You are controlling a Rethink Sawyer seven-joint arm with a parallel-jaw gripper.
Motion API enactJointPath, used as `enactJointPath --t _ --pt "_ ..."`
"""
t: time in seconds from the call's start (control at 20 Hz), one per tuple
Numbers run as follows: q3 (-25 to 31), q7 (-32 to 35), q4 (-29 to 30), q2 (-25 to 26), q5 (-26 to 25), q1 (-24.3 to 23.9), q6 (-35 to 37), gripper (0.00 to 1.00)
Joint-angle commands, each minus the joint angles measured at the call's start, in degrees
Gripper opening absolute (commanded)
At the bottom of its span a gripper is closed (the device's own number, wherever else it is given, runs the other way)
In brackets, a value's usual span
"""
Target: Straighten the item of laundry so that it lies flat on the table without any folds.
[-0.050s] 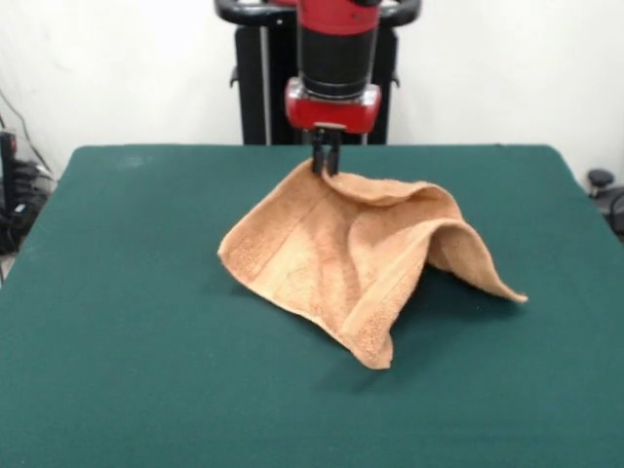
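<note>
The orange-tan towel (pixel 341 258) is on the green table (pixel 127 322), near its middle. My gripper (pixel 326 168) comes straight down from the red wrist and is shut on the towel's far top corner, holding it lifted. From that pinch the cloth drapes down like a tent. The left side slopes to a corner at the left, and a border band runs to the near corner at the front. On the right a raised fold arches over and ends in a pointed corner on the table. The part under that fold is hidden.
The table's far edge runs just behind the gripper. Dark objects and cables sit off the table at the left and right edges of the picture.
</note>
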Motion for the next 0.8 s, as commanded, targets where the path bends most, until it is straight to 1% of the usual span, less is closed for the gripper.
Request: enactJointPath --t 0.05,0.15,0.3,0.55,0.8 --pt "3.3 1.4 -1.1 1.5 -4.6 -2.8 4.1 0.00" --pt "3.6 0.9 -1.8 0.8 -5.5 -3.8 5.8 0.00" --pt "4.0 1.3 -1.0 -0.4 -6.5 -4.4 6.7 0.00" --pt "4.8 1.6 1.7 -3.4 -7.3 -5.9 8.8 0.00" --pt "5.2 4.3 4.0 -1.8 -7.9 -6.1 6.0 0.00"
